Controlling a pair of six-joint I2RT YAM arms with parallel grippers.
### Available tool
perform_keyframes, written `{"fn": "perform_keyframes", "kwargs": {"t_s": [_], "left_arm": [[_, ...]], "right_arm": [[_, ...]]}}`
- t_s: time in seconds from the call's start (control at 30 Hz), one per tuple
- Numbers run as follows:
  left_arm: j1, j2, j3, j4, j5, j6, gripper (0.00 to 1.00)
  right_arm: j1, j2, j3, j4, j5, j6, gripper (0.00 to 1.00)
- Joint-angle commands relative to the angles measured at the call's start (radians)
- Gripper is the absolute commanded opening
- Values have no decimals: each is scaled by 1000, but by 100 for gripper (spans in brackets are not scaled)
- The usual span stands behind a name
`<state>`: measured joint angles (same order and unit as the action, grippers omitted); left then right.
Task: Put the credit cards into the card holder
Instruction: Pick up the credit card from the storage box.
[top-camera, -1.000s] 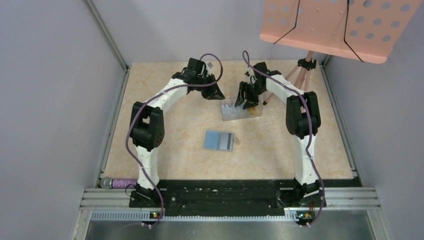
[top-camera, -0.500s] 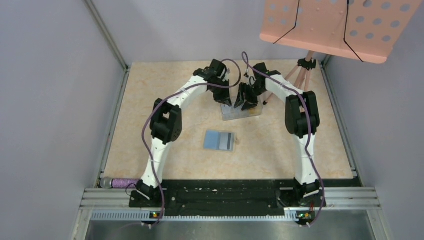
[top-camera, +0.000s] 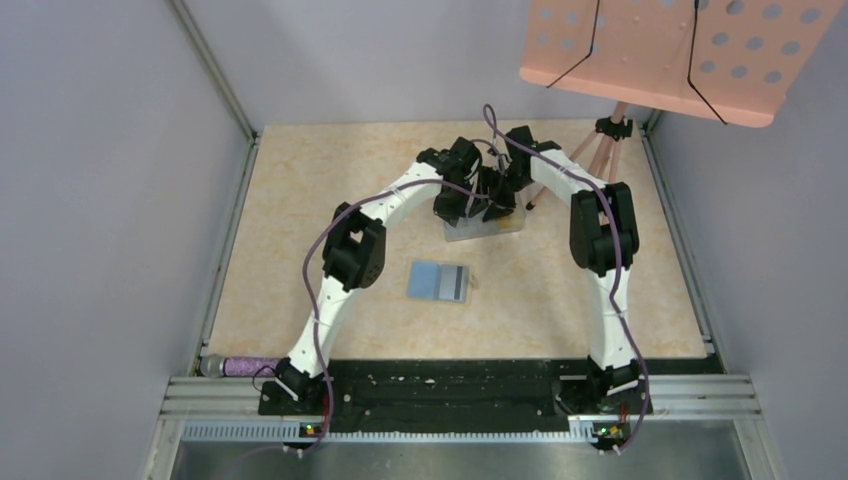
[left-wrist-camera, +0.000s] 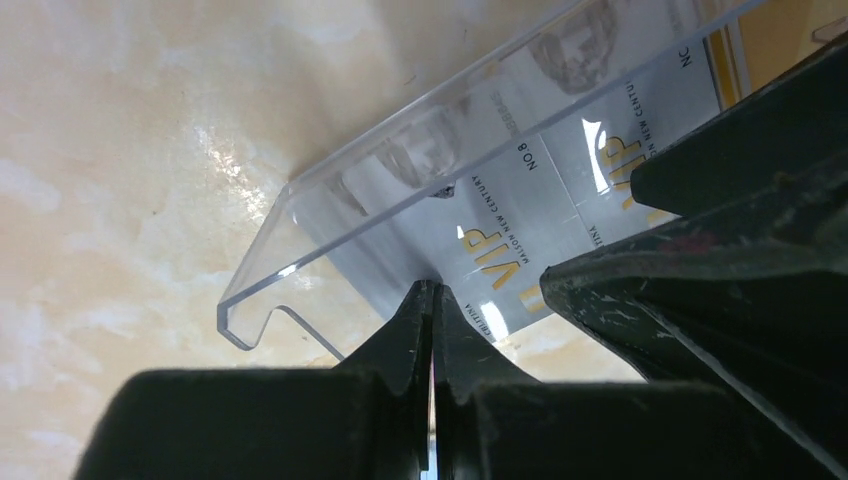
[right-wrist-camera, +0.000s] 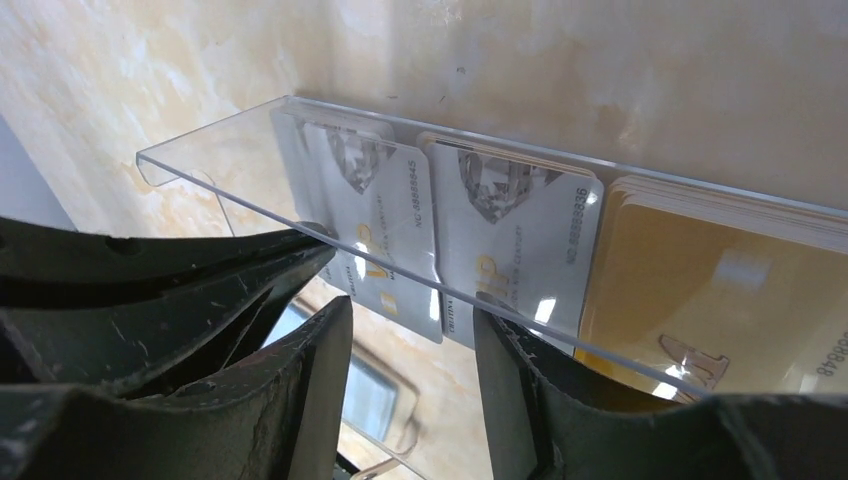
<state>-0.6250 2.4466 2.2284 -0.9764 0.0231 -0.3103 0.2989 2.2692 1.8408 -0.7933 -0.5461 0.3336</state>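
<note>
At clear plastic rack, left claw sitting clenched, tips meeting edge of silvery-grey rectangular credit card; pinch on it impossible to tell. Alongside, right claw hanging released, fingers flanking silvery cards beside yellow-orange card stack. Flat tan card holder lying open, blue-grey lining up, on beige marbled worktop, well apart from rack.
</note>
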Motion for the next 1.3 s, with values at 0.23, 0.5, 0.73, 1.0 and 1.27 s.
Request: {"fn": "perform_keyframes", "kwargs": {"t_s": [0.23, 0.5, 0.73, 1.0, 1.27], "left_arm": [[-21, 64, 60, -74, -54, 71, 0], [-21, 66, 58, -66, -28, 68, 0], [-21, 67, 54, -63, 21, 66, 0], [-21, 66, 48, -64, 25, 62, 0], [-21, 53, 46, -69, 22, 57, 0]], "right_arm": [[28, 82, 24, -22, 8, 23, 42], [35, 110, 17, 2, -73, 46, 40], [34, 100, -36, 107, -199, 111, 32], [31, 60, -48, 112, -120, 100, 30], [32, 57, -18, 19, 64, 21, 34]]}}
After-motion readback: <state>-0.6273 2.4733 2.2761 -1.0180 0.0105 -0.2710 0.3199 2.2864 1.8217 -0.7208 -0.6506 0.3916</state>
